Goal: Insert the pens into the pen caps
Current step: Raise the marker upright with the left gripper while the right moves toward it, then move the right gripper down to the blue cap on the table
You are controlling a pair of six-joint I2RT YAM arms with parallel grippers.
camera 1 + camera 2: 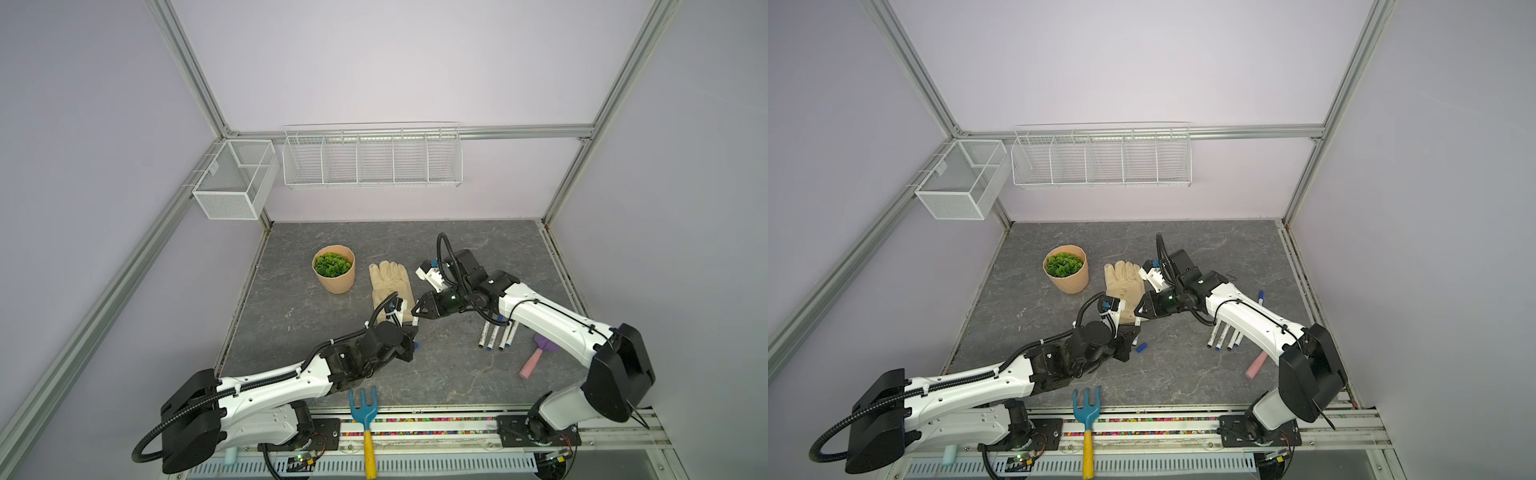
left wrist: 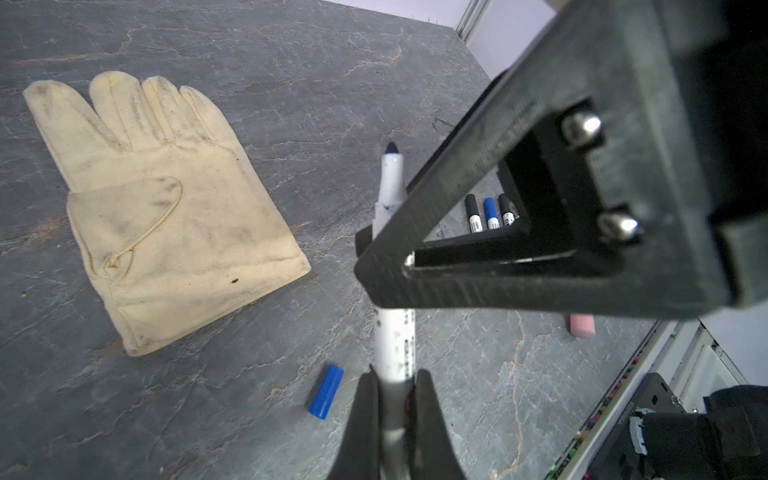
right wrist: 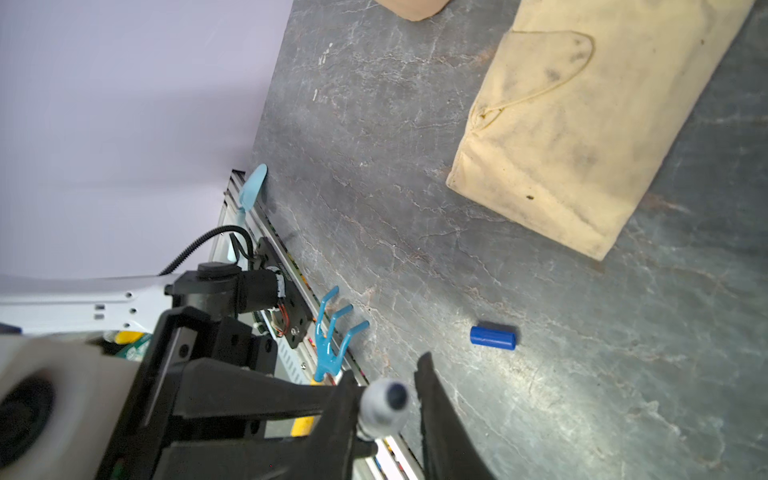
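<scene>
left gripper (image 2: 395, 399): fingers clamped on barrel of uncapped pen (image 2: 392, 340), held off table (image 2: 291, 83) at centre, just right of glove (image 2: 166, 199) cuff. right gripper (image 3: 386, 374): jaws flank pen's tip end with narrow gap; pinching or not, cannot tell. blue cap (image 2: 326, 391) lies loose on table near pen. pen likely light, stiff, slick; take mid-barrel, clear of inky tip. cap small, apt to roll; pinch closed end.

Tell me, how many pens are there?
6. One pen in the left gripper; four pens side by side beside the right arm; one capped pen behind that arm. The arms may hide more.
</scene>
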